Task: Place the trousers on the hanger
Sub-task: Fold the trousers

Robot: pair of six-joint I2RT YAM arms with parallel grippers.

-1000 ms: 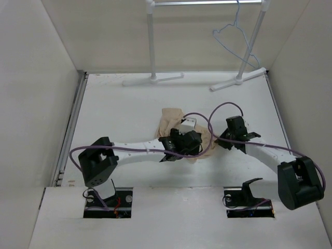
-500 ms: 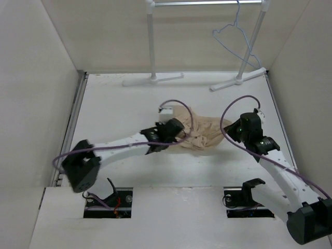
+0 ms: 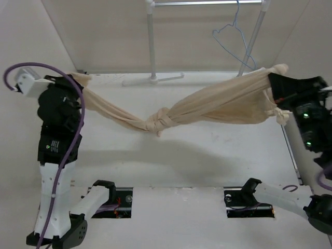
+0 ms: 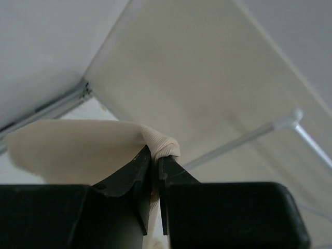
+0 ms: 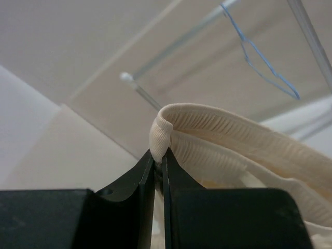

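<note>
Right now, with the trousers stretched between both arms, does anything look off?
Yes. The trousers are twisted into a tight knot mid-span, in the air between the left gripper and right gripper, each shut on one end. Knotted like that, they probably won't drape flat over the hanger on the rack.

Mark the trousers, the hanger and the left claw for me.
trousers (image 3: 223,101), top external view, stretched fabric of the right half.
hanger (image 5: 235,27), right wrist view, upper stretch of blue wire.
left claw (image 4: 155,161), left wrist view, between the fingertips pinching the fabric.
</note>
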